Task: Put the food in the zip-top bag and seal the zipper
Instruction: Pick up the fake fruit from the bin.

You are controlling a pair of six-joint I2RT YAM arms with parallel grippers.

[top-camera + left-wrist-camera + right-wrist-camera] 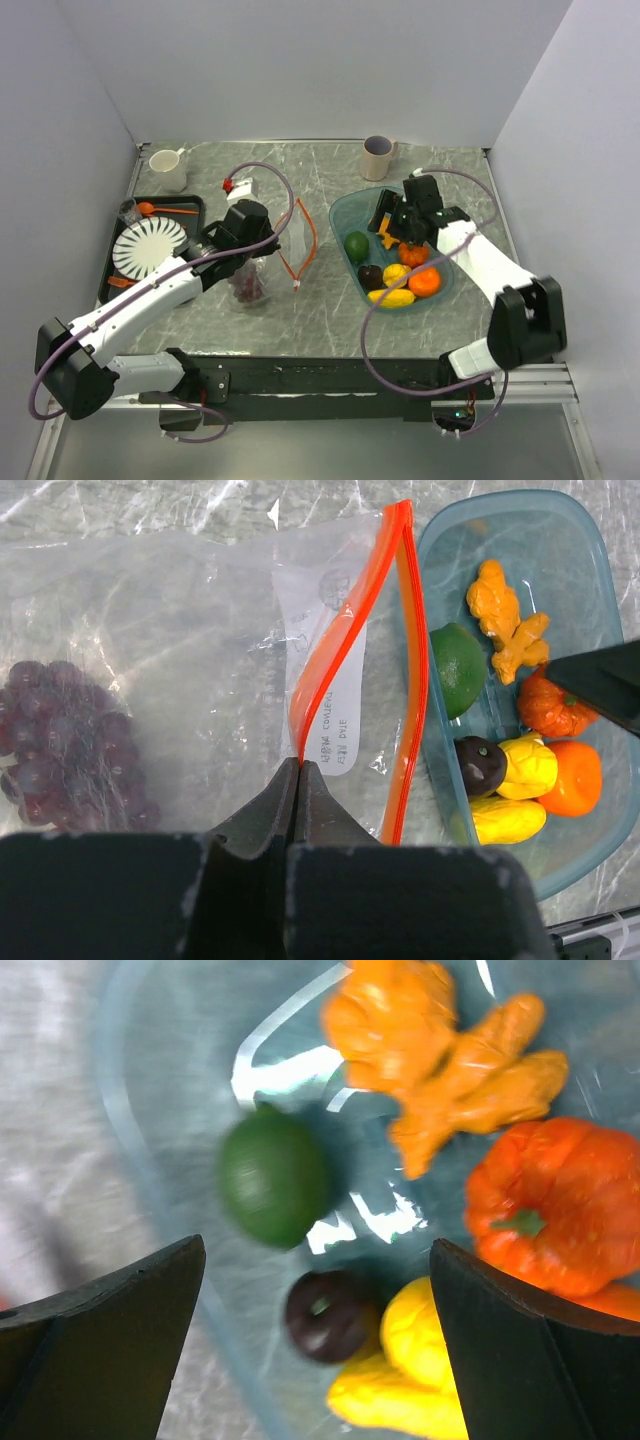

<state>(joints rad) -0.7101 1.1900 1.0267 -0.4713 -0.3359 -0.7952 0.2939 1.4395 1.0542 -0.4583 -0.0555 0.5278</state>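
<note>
The left end effector [298, 780] is clenched on the bag [180, 630] at its zipper [345, 640], holding the mouth agape just ahead of its tips, with the grapes [60, 740] already inside to its left. The right end effector [315, 1255] hangs released and wide over the bowl [150, 1140], the plum [325, 1315] and avocado [275, 1188] below between its fingers. Loading seems in hand: next it must descend on one fruit, close, and carry it to the mouth.
</note>
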